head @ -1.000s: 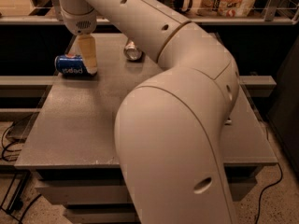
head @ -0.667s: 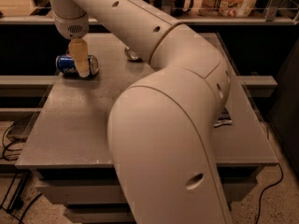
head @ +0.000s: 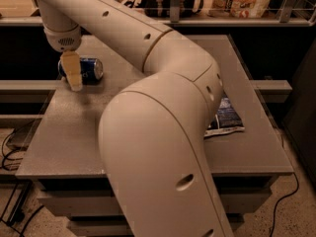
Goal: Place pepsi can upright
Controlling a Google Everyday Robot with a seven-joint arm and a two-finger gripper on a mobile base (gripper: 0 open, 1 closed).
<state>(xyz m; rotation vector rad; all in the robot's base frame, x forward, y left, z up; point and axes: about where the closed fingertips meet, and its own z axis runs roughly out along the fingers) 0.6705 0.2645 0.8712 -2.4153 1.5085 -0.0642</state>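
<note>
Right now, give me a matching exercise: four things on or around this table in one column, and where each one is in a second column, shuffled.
Things
1. pepsi can
2. gripper
3. dark snack bag
4. black cable

Places
A. flat on the right side of the grey table, partly behind the arm
B. on its side at the table's far left
C. low over the table, in front of the can's left end
D. on the floor, right of the table

Pairs: 1-B, 2-C, 3-A, 4-D
</note>
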